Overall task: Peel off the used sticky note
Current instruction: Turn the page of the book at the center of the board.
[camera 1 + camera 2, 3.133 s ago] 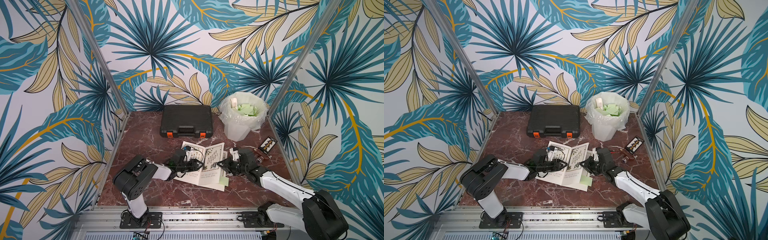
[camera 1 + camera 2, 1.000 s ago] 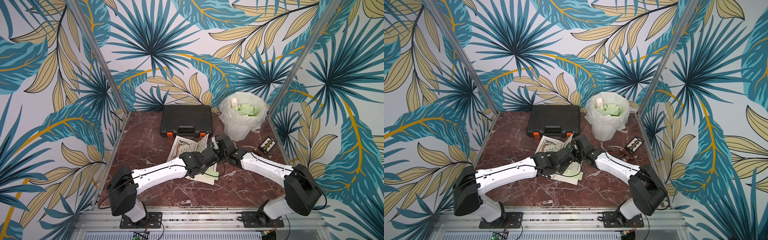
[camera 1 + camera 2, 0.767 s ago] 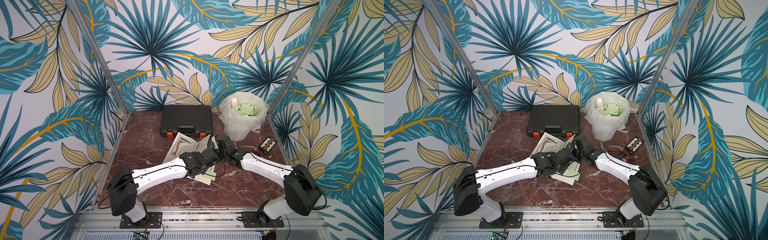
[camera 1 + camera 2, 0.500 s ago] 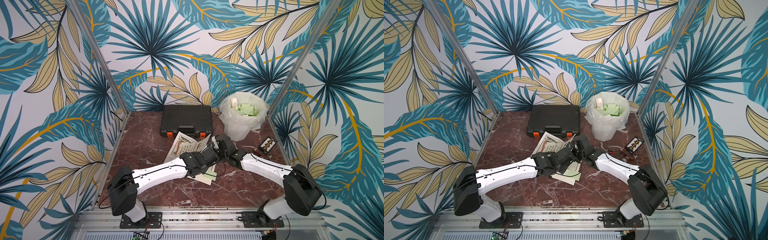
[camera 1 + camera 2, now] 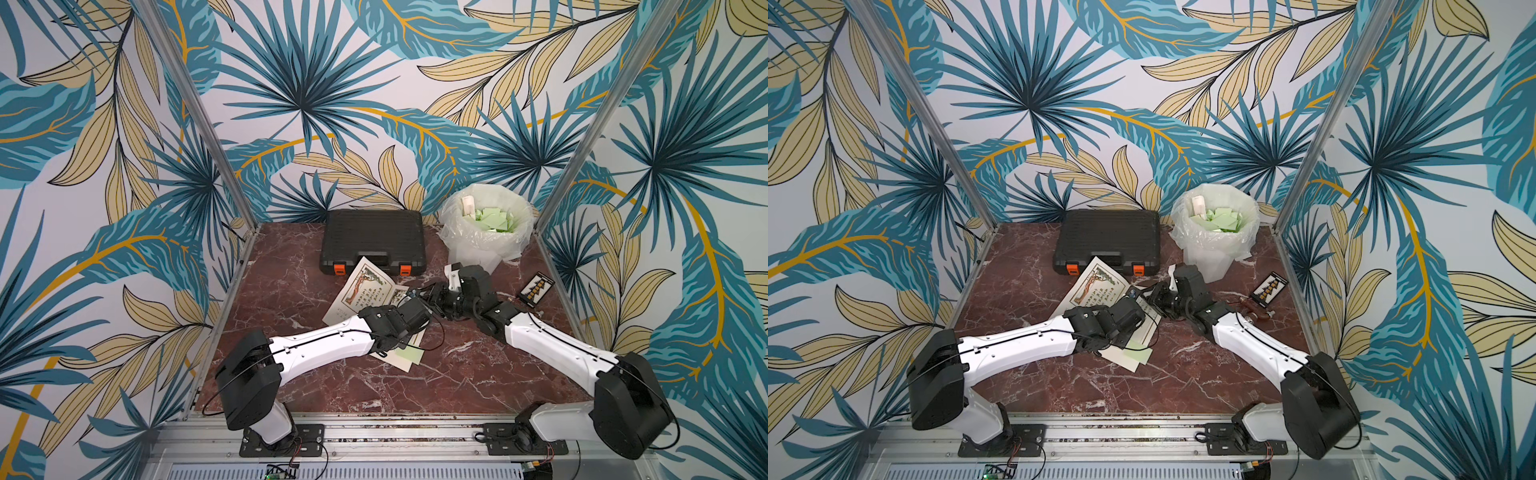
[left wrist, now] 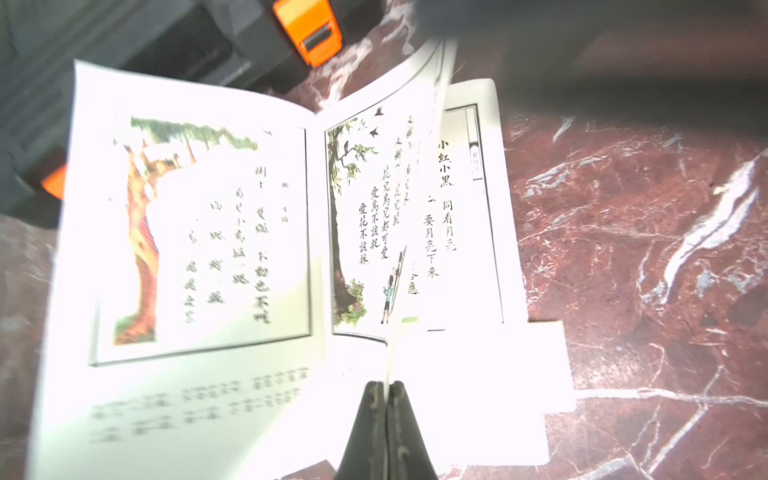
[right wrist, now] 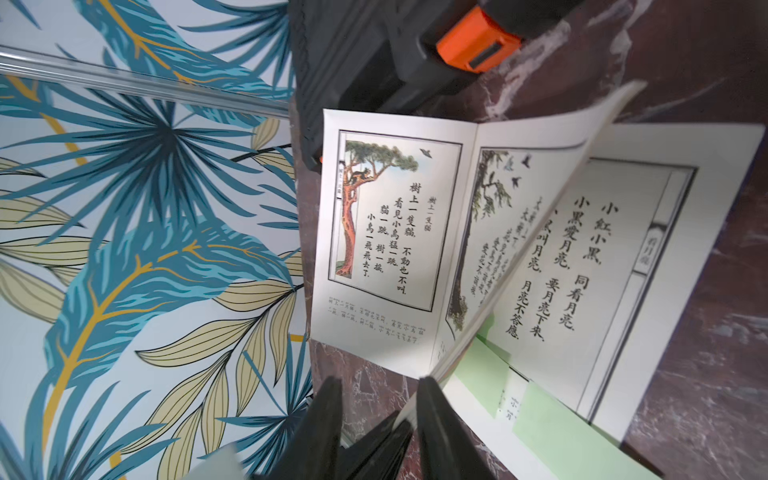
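now, booklet page [image 6: 374, 216] held up
left gripper [image 6: 387, 386] pinched shut on the page's edge; right gripper [image 7: 380, 386] jaws apart, holding nothing; green sticky note [image 7: 561, 432] on the page beneath [image 7: 602, 249]

Booklet [image 5: 363, 289] is lying open on the table [image 5: 478, 374], under both grippers. Left gripper [image 6: 386, 388] is sitting over its right half, one raised page [image 6: 374, 208] standing between the jaws. Right gripper [image 7: 380, 386] is hanging just right of the left one. Sticky note [image 5: 409, 355] is lying on the lower page, in front of the left gripper. Tool case [image 5: 372, 237] is lying beyond both grippers; bin [image 5: 478, 245] is standing beyond the right gripper, paper slips [image 5: 494, 218] in it. Card [image 5: 537, 289] is lying right of the right gripper.
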`<state>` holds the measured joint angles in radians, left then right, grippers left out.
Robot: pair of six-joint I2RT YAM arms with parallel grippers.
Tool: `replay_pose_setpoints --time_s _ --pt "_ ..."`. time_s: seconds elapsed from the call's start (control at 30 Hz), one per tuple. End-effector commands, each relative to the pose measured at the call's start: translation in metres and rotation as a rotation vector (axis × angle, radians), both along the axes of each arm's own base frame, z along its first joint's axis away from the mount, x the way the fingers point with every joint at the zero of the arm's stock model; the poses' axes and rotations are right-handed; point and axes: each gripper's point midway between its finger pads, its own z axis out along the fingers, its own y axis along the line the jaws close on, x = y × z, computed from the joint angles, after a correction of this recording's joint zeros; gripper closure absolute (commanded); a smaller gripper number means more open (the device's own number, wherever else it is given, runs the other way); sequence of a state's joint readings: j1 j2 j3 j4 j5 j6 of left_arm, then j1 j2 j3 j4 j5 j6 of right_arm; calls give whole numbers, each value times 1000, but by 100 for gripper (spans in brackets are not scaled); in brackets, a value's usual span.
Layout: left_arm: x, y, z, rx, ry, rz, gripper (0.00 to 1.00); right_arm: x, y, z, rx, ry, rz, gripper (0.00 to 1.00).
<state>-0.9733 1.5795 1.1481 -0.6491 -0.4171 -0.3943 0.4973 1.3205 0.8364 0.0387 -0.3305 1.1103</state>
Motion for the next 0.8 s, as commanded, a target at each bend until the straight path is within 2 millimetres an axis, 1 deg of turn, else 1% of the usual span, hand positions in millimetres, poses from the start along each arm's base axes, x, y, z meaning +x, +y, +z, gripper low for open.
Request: replay_pose_setpoints --time_s 0.0,0.03,0.13,0.23,0.3,0.43,0.47,0.5,0.57,0.73,0.77 --pt "2 10 6 -174 34 78 100 -8 -7 -11 -18 -4 8 65" --pt "2 13 4 -214 50 96 100 -8 -8 -14 -17 0 6 65" --pt "3 21 5 -332 66 136 100 -10 -4 -26 7 24 14 65" --pt "4 30 6 -396 68 172 100 -9 2 -42 19 58 30 65" --pt "5 34 5 -434 71 192 100 -8 9 -49 22 71 56 65" --pt "7 42 3 -550 99 242 100 -5 28 -65 3 101 103 66" --pt "5 47 -1 -573 115 264 100 -4 32 -71 -2 112 111 66" --pt "9 48 4 -622 103 276 100 -2 37 -76 -6 122 118 67" --pt "11 56 2 -674 105 311 100 1 46 -84 -12 136 135 68" --pt "11 75 0 -770 113 373 100 6 73 -104 -28 167 183 69" --pt "11 78 -2 -778 117 385 100 6 77 -110 -35 178 189 69"
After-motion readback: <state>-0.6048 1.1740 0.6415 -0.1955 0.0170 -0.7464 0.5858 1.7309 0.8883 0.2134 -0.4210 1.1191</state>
